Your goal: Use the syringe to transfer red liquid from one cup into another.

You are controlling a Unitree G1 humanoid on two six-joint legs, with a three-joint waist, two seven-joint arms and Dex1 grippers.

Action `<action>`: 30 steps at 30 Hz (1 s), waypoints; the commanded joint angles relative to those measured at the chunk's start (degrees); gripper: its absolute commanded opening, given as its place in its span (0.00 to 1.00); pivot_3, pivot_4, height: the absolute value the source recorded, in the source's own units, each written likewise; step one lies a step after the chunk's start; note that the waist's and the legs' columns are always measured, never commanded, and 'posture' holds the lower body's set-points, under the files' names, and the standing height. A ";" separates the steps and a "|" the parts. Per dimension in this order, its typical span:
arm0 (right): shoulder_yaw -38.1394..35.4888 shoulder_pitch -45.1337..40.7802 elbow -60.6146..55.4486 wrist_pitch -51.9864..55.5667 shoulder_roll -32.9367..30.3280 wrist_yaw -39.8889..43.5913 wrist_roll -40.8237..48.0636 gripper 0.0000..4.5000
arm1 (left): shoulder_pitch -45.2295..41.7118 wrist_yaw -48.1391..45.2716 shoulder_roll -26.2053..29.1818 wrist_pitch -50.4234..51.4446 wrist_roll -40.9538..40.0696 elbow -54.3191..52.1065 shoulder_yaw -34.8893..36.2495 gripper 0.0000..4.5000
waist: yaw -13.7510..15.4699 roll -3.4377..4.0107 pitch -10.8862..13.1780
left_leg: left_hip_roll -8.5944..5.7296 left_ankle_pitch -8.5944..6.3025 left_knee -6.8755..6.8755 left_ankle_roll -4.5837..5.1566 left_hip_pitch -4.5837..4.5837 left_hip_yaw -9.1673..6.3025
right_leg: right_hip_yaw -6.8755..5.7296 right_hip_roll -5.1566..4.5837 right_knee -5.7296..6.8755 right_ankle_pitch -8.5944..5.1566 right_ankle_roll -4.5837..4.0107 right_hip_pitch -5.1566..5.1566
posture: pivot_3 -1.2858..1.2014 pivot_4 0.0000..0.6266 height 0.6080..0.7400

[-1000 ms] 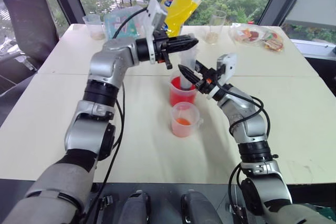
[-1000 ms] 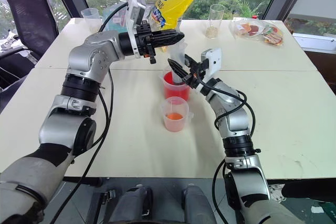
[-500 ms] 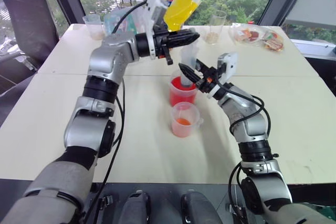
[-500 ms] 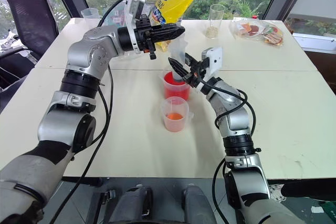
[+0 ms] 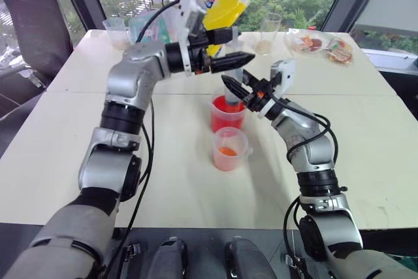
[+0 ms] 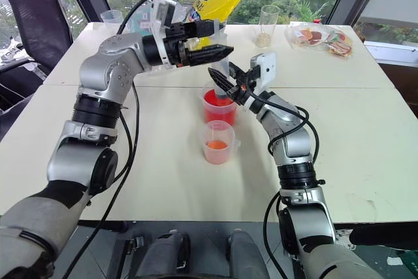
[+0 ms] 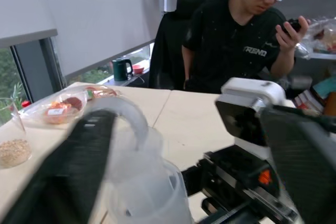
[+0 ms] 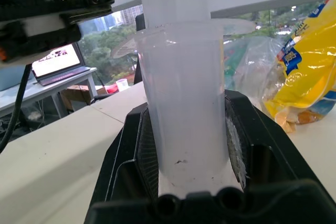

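I read the right gripper (image 5: 230,86) as clamped on the barrel of the syringe (image 8: 184,103); in the right wrist view both black fingers (image 8: 134,156) press against the clear barrel from either side. The syringe stands roughly upright with its lower end inside the larger cup (image 5: 227,114), which holds the red liquid (image 6: 219,104). The pale plunger top (image 7: 123,111) rises above the barrel flange.

The left gripper (image 5: 228,47) is level with that plunger top, jaws spread apart — one finger above, one below in the head views. In the left wrist view its fingers (image 7: 68,166) stand on both sides of the plunger loop; I cannot tell whether either one touches it.

The smaller cup (image 5: 228,149) sits on the white table (image 5: 366,135) just in front of the larger cup, on the robot's side, with a shallow orange-red layer at its bottom. I cannot tell whether the two cups touch.

At the far edge of the table I see a yellow bag (image 5: 225,1), a clear glass (image 5: 268,32) with beige contents, a second such glass (image 5: 116,31) toward the left, and a clear packet of snacks (image 5: 320,44) to the right. A seated person (image 7: 247,35) in a black shirt — holding a phone — appears in the left wrist view.
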 commanded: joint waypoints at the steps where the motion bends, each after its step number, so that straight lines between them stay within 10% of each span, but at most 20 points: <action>1: -0.02 -2.44 -1.56 -0.32 -0.40 1.18 1.09 0.31 | 1.60 2.06 2.32 2.37 -1.93 -5.92 3.09 0.99 | -0.14 0.00 0.00 | 0.00 0.00 0.00 0.01 0.01 0.00 | 0.01 0.00 0.03 0.00 0.00 0.00 | 0.52 0.24 1.00; 18: -7.20 -4.54 -24.25 19.34 -7.36 -2.09 18.86 0.31 | 7.72 4.53 9.82 11.04 -6.94 -17.34 6.10 0.99 | 0.42 0.00 0.00 | 0.00 -0.07 0.02 0.13 0.00 -0.05 | 0.00 -0.06 0.06 0.00 0.00 0.01 | 0.52 0.24 1.00; 30: -4.72 10.62 -35.40 22.20 -8.16 -5.74 22.18 0.31 | 5.84 3.87 10.09 14.74 -10.92 -18.56 5.04 0.99 | 0.41 0.00 0.00 | -0.01 -0.08 0.04 0.15 0.01 -0.06 | 0.01 -0.02 0.07 0.00 0.00 0.05 | 0.52 0.24 1.00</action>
